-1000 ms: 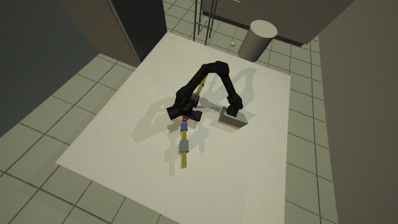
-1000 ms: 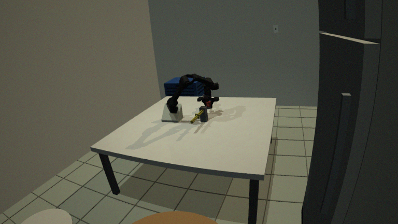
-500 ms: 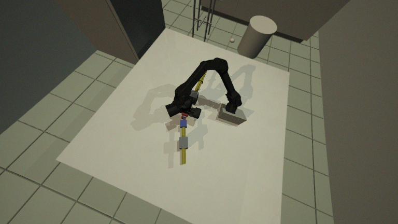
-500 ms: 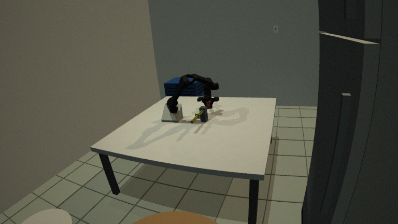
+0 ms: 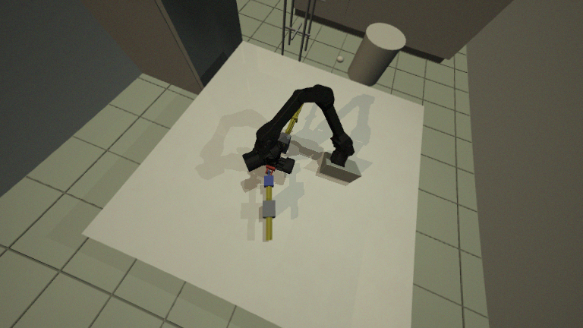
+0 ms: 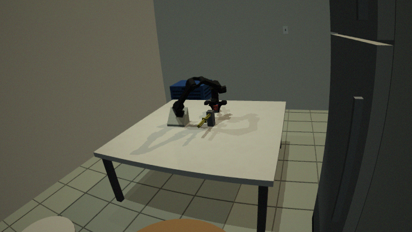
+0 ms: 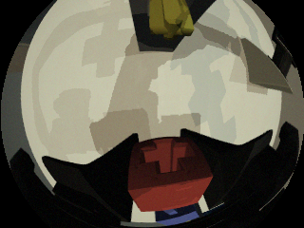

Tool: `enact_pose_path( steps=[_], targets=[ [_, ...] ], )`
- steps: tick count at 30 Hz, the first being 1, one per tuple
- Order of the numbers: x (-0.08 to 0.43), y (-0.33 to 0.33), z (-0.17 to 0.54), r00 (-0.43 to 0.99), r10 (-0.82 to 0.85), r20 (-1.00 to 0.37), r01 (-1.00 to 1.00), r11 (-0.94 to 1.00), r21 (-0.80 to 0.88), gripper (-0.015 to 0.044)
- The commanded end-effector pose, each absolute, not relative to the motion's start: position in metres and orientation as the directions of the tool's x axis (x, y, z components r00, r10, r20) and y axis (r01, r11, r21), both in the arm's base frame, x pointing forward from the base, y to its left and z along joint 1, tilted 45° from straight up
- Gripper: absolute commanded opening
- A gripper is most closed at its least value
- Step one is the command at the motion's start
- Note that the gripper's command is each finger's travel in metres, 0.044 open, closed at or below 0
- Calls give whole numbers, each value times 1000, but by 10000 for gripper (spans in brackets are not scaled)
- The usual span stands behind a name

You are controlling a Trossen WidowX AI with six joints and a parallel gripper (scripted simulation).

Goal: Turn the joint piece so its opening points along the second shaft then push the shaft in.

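Gripper [image 5: 270, 167] [image 6: 215, 107] [image 7: 160, 136]: clamped on red joint piece [image 5: 269, 168] [image 6: 215, 107] [image 7: 171, 185] | second shaft [image 5: 294, 118] [image 6: 203, 120] [image 7: 170, 19]: apart from joint piece

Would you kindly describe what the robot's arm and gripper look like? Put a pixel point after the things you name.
The arm [image 5: 287, 115] [image 6: 185, 91] is black throughout, with chunky angular segments and bulkier joints. The gripper [image 7: 160, 136] is black too, its two fingers broad wedges with pointed upper corners. No markings are discernible.
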State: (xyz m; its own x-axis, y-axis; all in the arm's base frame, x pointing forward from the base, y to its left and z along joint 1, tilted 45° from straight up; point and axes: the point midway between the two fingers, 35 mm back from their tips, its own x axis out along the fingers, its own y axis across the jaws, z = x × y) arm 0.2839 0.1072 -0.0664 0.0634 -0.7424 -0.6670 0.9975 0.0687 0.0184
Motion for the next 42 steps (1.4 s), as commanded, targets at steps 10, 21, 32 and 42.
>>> enact_pose_path(
  steps=[10,21,32,42],
  targets=[
    [284,107,-66,63,-742,-667,997,69,18,68],
    [283,106,-68,62,-723,-688,998,49,38,0],
    [281,105,-69,69,-688,-722,997,22,74,0],
    [281,105,-69,71,-690,-720,997,31,69,0]
  ],
)
